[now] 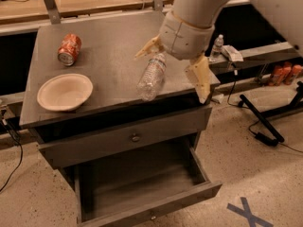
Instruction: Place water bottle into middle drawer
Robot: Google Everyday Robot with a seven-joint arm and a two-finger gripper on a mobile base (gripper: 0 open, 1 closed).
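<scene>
Camera view gives me the water bottle [151, 77] lying on its side on the cabinet top [99, 37], near the right front corner, with its cap end pointing away from me and tucked just below the gripper [170, 78]. The gripper hangs low over that cap end with its two tan fingers spread wide, one beside the neck on the left, the other over the corner of the top, and it holds nothing. I judge the bottle light, thin-walled and easy to dent. Being round, it may roll if I nudge it from one side. I would close across the ribbed body near mid-length, at right angles to its long axis, and squeeze gently. The middle drawer [137, 178] stands pulled out below, under the shut drawer [118, 143].
</scene>
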